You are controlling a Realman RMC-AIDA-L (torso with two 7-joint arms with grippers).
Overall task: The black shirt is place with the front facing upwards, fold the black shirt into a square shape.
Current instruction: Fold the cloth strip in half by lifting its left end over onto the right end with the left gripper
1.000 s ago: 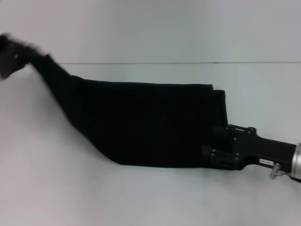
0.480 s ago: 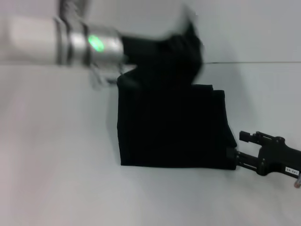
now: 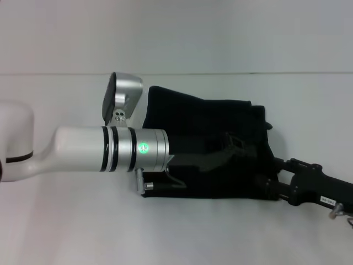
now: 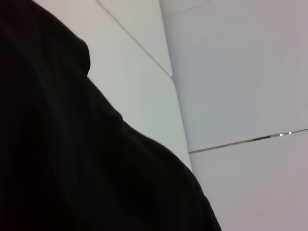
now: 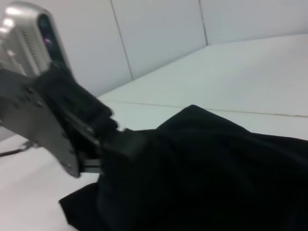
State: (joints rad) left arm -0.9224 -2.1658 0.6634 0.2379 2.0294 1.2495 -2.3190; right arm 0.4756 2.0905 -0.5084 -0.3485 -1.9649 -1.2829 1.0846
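The left gripper (image 3: pixel 242 152) is stretched across the black shirt (image 3: pixel 204 118), black on black, so its grasp cannot be told. The right gripper (image 3: pixel 271 187) is seen at the shirt's near right corner, fingertips lost against the cloth; it is open. The shirt is laid folded into a rough block on the white table (image 3: pixel 66 221), partly hidden by the left arm (image 3: pixel 105 149). Bare tabletop is left on all sides.
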